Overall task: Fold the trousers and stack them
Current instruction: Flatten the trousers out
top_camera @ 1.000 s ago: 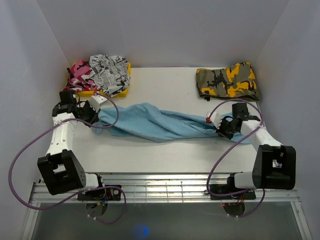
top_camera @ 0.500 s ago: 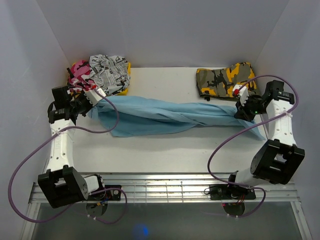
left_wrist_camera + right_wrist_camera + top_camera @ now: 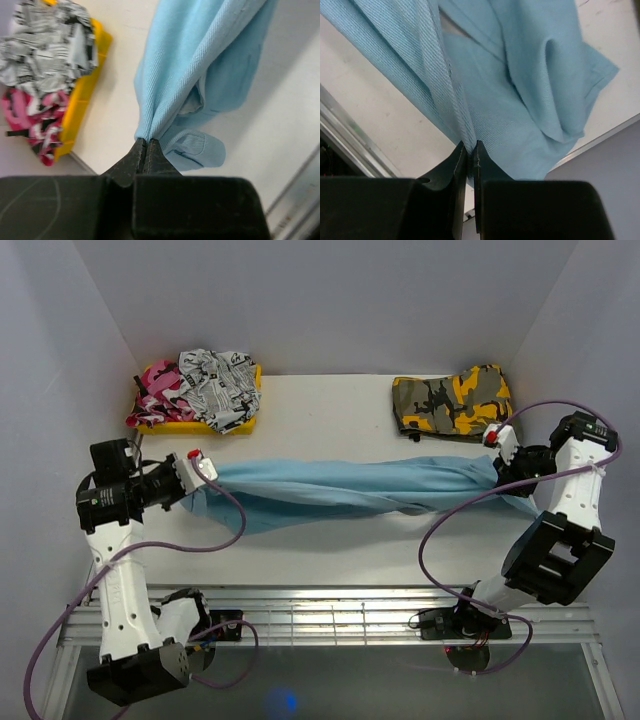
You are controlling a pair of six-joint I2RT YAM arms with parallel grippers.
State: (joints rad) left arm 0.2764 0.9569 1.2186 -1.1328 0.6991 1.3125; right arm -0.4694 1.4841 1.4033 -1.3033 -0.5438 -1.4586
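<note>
The light-blue trousers (image 3: 350,488) hang stretched across the table between my two grippers, lifted off the surface. My left gripper (image 3: 203,470) is shut on the trousers' left end; the cloth (image 3: 200,70) runs away from the closed jaws and a small flap hangs beside them. My right gripper (image 3: 497,455) is shut on the right end, with cloth (image 3: 520,75) pinched between the jaws and folds draping down towards the table's right edge.
A yellow tray (image 3: 230,422) with black-and-white and pink garments stands at the back left. A folded camouflage garment (image 3: 455,400) lies at the back right. White walls close in on both sides. A metal grate (image 3: 330,615) runs along the near edge.
Both grippers have risen and the right one has moved outward, pulling the trousers from a loose band on the table into a taut, lifted band. The right arm swung outward to the right.
</note>
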